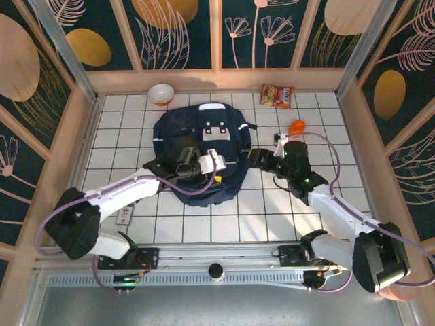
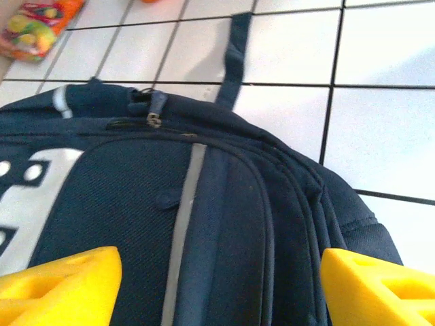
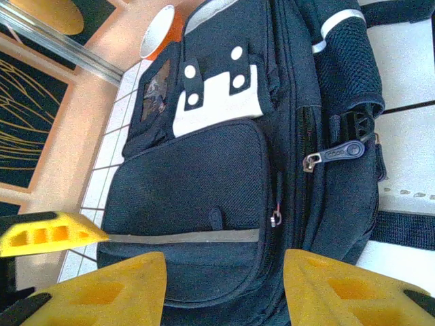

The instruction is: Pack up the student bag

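White tiled table (image 1: 204, 224), wooden rim (image 1: 224, 79), dark leafy wall panels (image 1: 183, 41) all round. Nearest: one small white card-ish thing (image 1: 126, 216). Mid-table, one student bag (image 1: 197, 129) lying flat, with the left gripper (image 2: 221, 285) and right gripper (image 3: 224, 292) both open over it, pinching nothing. Further back: one orange object (image 1: 297, 127), one bowl (image 1: 161, 93), one snack packet (image 1: 277, 96).

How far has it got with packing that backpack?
Nothing looks packed yet: the student bag lies there, apparently zipped shut. The left gripper and right gripper hover open over it, holding nothing. The snack packet, orange item and bowl lie outside.
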`<state>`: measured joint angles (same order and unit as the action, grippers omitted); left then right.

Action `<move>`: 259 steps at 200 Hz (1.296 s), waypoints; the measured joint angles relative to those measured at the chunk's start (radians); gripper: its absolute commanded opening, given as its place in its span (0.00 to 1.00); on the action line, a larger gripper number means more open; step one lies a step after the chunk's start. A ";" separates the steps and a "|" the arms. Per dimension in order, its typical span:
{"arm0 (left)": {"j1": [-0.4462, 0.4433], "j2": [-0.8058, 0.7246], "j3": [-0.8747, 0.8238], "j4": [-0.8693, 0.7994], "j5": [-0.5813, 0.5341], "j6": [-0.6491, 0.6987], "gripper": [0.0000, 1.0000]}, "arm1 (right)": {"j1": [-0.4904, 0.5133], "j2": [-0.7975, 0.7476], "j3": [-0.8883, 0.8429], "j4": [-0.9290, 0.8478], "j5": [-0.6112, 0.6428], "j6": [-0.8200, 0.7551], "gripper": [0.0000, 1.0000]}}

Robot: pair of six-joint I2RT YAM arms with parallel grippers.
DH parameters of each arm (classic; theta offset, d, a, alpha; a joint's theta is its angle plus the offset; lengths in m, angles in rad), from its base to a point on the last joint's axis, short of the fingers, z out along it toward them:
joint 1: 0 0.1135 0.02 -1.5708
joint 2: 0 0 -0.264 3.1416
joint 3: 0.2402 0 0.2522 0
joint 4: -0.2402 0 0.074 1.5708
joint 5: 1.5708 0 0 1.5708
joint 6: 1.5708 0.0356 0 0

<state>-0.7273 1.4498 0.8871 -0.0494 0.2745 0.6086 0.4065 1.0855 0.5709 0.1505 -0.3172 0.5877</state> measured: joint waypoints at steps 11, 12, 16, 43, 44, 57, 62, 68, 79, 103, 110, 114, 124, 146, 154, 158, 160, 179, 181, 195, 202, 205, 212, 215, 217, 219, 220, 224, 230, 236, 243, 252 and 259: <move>-0.015 0.043 0.023 -0.002 -0.006 0.041 0.80 | -0.007 0.001 -0.003 0.001 -0.006 -0.006 0.49; -0.016 0.046 0.025 -0.002 -0.006 0.044 0.80 | -0.008 0.002 -0.003 0.002 -0.006 -0.006 0.49; -0.021 0.061 0.032 -0.003 -0.011 0.055 0.80 | -0.010 0.002 -0.005 0.002 -0.008 -0.006 0.49; -0.041 0.126 0.053 -0.002 -0.032 0.108 0.82 | -0.026 0.009 -0.016 0.003 -0.024 -0.010 0.49; -0.042 0.129 0.053 -0.001 -0.034 0.110 0.82 | -0.026 0.009 -0.016 0.003 -0.025 -0.010 0.49; -0.043 0.149 0.054 0.007 -0.052 0.122 0.82 | -0.032 0.011 -0.022 0.003 -0.027 -0.011 0.49; -0.043 0.156 0.054 0.011 -0.059 0.126 0.82 | -0.034 0.011 -0.024 0.003 -0.029 -0.011 0.49; -0.043 0.166 0.054 0.018 -0.070 0.129 0.82 | -0.037 0.011 -0.027 0.003 -0.030 -0.013 0.49; -0.043 0.184 0.054 0.037 -0.086 0.132 0.80 | -0.040 0.011 -0.030 0.003 -0.033 -0.014 0.49; -0.044 0.219 0.056 0.076 -0.127 0.137 0.68 | -0.042 0.011 -0.031 0.004 -0.042 -0.014 0.49; -0.045 0.227 0.056 0.088 -0.135 0.138 0.58 | -0.044 0.011 -0.032 0.006 -0.045 -0.014 0.49; -0.046 0.229 0.056 0.095 -0.142 0.135 0.50 | -0.044 0.011 -0.033 0.008 -0.045 -0.015 0.49; -0.047 0.233 0.054 0.114 -0.153 0.135 0.28 | -0.046 0.011 -0.037 0.012 -0.045 -0.018 0.49; -0.055 0.220 0.017 0.185 -0.167 0.123 0.00 | -0.046 0.011 -0.044 0.017 -0.044 -0.039 0.51; -0.056 0.208 -0.003 0.212 -0.180 0.116 0.00 | -0.047 0.011 -0.044 0.019 -0.043 -0.048 0.52; -0.052 0.198 -0.015 0.225 -0.182 0.111 0.00 | -0.047 0.011 -0.044 0.021 -0.042 -0.053 0.52; -0.051 0.193 -0.019 0.229 -0.182 0.107 0.00 | -0.047 0.011 -0.044 0.023 -0.041 -0.058 0.52; -0.019 0.121 -0.066 0.244 -0.128 0.073 0.00 | -0.048 0.010 -0.044 0.037 -0.040 -0.100 0.55; -0.014 0.114 -0.069 0.244 -0.121 0.069 0.00 | -0.048 0.009 -0.044 0.041 -0.040 -0.107 0.55; 0.030 0.045 -0.098 0.246 -0.046 0.038 0.00 | -0.048 0.003 -0.044 0.061 -0.034 -0.149 0.59; 0.053 0.011 -0.111 0.248 -0.008 0.024 0.00 | -0.048 -0.002 -0.044 0.074 -0.024 -0.176 0.61; 0.063 -0.004 -0.117 0.247 0.008 0.018 0.00 | -0.048 -0.005 -0.044 0.081 -0.020 -0.187 0.61; 0.086 -0.038 -0.132 0.248 0.046 0.005 0.00 | -0.049 -0.009 -0.044 0.101 -0.009 -0.215 0.62; 0.096 -0.053 -0.140 0.248 0.062 0.000 0.00 | -0.050 -0.010 -0.044 0.111 -0.003 -0.229 0.62; 0.103 -0.064 -0.145 0.248 0.072 -0.004 0.00 | -0.050 -0.011 -0.044 0.115 -0.001 -0.235 0.62; 0.107 -0.071 -0.149 0.248 0.080 -0.007 0.00 | -0.050 -0.012 -0.044 0.122 0.002 -0.245 0.62; 0.111 -0.079 -0.153 0.248 0.088 -0.010 0.00 | -0.050 -0.012 -0.044 0.125 0.003 -0.249 0.62; 0.121 -0.095 -0.163 0.249 0.103 -0.014 0.00 | -0.052 -0.012 -0.044 0.139 0.005 -0.268 0.62; 0.135 -0.121 -0.179 0.250 0.130 -0.023 0.00 | -0.053 -0.011 -0.044 0.160 0.006 -0.297 0.64; 0.145 -0.142 -0.192 0.252 0.153 -0.032 0.00 | -0.055 -0.010 -0.044 0.182 0.004 -0.330 0.65; 0.154 -0.160 -0.206 0.254 0.179 -0.041 0.00 | -0.055 -0.006 -0.044 0.206 -0.001 -0.364 0.65; 0.162 -0.177 -0.222 0.255 0.211 -0.053 0.00 | -0.058 0.008 -0.043 0.238 -0.018 -0.412 0.65; 0.167 -0.186 -0.232 0.256 0.233 -0.060 0.00 | -0.061 0.024 -0.042 0.253 -0.041 -0.451 0.64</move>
<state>-0.5606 1.2640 0.6556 0.2066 0.5072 0.5491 0.3450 1.1099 0.5293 0.4030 -0.3580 0.1368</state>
